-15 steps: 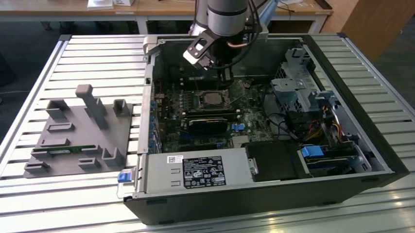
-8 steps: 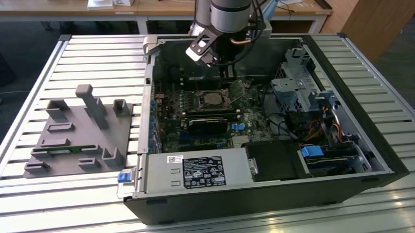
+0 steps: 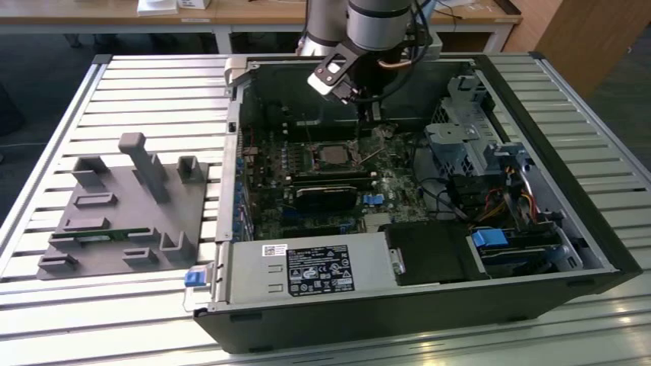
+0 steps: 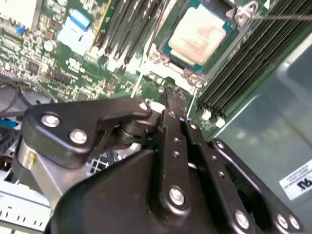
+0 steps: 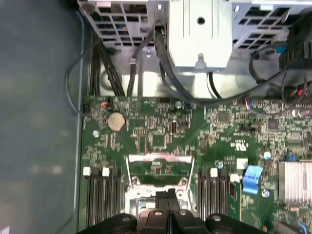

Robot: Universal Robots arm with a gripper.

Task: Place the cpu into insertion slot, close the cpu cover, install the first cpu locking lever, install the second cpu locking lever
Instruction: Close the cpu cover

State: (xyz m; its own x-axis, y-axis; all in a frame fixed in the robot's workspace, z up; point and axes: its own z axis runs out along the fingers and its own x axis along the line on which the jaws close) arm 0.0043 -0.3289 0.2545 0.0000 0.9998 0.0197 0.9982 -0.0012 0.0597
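Note:
The cpu [image 4: 200, 31], a pale beige square chip, lies in the insertion slot [image 3: 331, 155] on the green board inside the open computer case. The cpu cover [image 5: 158, 157], a thin silver frame, stands swung open beyond the socket, with green board showing through its cut-out. A thin metal locking lever [image 4: 282, 17] sticks out past one socket corner, unlatched. My gripper [image 4: 169, 90] hovers just beside the socket, over the cover's side, its black fingers [image 5: 163, 202] pressed together with nothing between them. In the exterior view the gripper [image 3: 374, 114] hangs just behind the socket.
Black memory slots [image 4: 131, 24] flank the socket. A drive cage with cables [image 3: 468, 137] lies to the exterior view's right, and a grey power supply [image 3: 305, 271] sits at the case front. A grey fixture block [image 3: 122, 221] stands on the slatted table, left.

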